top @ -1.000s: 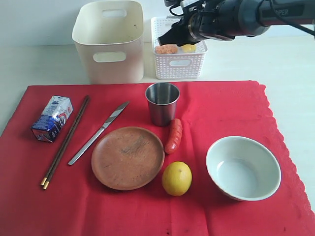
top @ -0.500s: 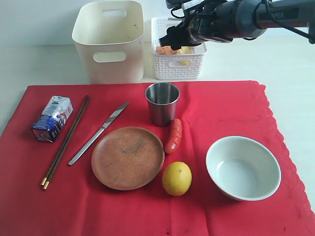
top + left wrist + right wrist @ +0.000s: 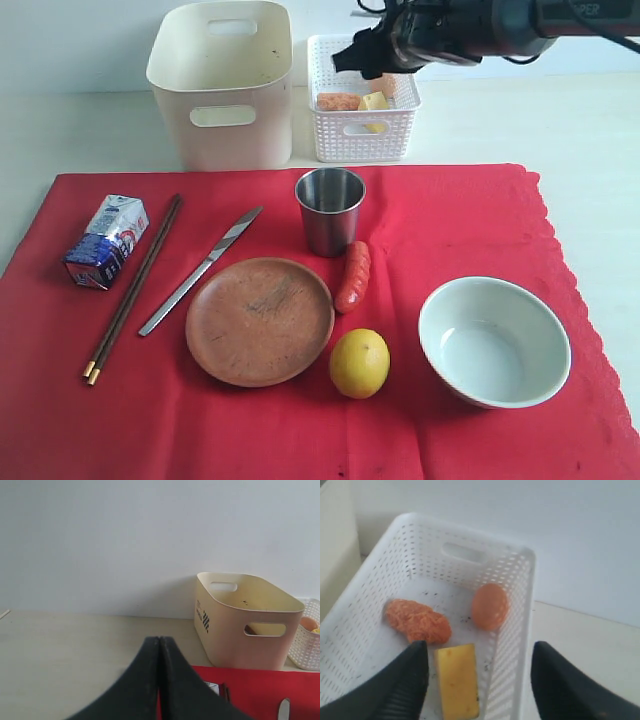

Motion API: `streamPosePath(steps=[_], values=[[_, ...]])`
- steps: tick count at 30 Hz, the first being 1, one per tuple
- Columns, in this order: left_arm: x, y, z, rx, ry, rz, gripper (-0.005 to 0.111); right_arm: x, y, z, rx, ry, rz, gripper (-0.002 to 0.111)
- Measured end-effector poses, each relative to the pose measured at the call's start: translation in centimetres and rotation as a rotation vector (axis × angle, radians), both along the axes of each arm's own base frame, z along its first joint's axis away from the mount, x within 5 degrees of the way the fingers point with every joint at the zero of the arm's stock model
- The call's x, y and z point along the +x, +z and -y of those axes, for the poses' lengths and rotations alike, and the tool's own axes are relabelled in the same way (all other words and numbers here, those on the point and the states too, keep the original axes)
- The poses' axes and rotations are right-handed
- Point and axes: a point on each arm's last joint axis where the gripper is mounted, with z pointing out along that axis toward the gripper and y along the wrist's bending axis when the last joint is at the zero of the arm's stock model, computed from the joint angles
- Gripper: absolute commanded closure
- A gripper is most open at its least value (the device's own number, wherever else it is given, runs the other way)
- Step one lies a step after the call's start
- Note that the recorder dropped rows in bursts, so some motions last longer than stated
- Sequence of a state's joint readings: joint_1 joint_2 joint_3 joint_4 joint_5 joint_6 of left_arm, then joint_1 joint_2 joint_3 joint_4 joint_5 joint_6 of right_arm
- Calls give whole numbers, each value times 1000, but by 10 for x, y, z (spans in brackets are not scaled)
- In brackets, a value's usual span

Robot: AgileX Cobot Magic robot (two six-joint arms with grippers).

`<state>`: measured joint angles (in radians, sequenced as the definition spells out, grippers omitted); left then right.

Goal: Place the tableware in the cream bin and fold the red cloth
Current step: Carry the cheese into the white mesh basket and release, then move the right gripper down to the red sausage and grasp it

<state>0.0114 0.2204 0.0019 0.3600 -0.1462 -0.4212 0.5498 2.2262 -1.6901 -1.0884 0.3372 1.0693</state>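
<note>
- Exterior: my right jaws hang empty above the white lattice basket (image 3: pixel 362 128). The steel cup (image 3: pixel 329 209) stands on the red cloth (image 3: pixel 450 215), well apart from them, with the sausage (image 3: pixel 353 276) just beside it.
- Left wrist: left jaws pressed shut on nothing, cream bin (image 3: pixel 235 640) ahead of them.
- Right wrist: jaws spread wide, cheese (image 3: pixel 457 680) below them. I'd grip the cup's rim on the side away from the sausage.

- The right arm (image 3: pixel 480 25) is a thick, rounded housing in glossy dark grey, with black sections at its joints.
- White lettering (image 3: pixel 587 8) runs along the upper link; only the letters "PER" are in frame.
- A thin black cable (image 3: pixel 620 45) trails from that link.
- The right gripper (image 3: pixel 479 652) has two matt black fingers with blunt, rounded tips.
- The left gripper (image 3: pixel 159 647) is also matt black, its fingers broad at the base and tapering to a narrow tip.
</note>
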Motion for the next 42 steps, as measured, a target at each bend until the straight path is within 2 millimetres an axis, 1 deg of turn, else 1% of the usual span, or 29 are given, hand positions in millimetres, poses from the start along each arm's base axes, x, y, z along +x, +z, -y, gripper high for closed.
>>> streamPosePath(steps=[4,7,11,14,18,19,23,26,28,34,38,40,42], values=[[0,0,0,0,0,0,106,-5,24,11,-40,-68,4,91],[0,0,0,0,0,0,106,-10,40,16,-82,-75,-8,108],[0,0,0,0,0,0,106,-20,63,23,-76,-96,-32,108],[0,0,0,0,0,0,106,-32,90,33,-64,-146,-38,108],[0,0,0,0,0,0,106,-47,101,43,-66,-149,-41,108],[0,0,0,0,0,0,106,-57,104,48,-64,-138,-43,108],[0,0,0,0,0,0,106,-88,104,61,-3,-109,-55,108],[0,0,0,0,0,0,106,-113,100,68,90,-56,-52,108],[0,0,0,0,0,0,106,-128,92,69,156,8,-50,108],[0,0,0,0,0,0,106,-154,73,73,253,73,-85,108],[0,0,0,0,0,0,106,-168,64,77,277,104,-103,108],[0,0,0,0,0,0,106,-176,56,79,277,115,-123,108],[0,0,0,0,0,0,106,-184,48,77,265,128,-151,108]])
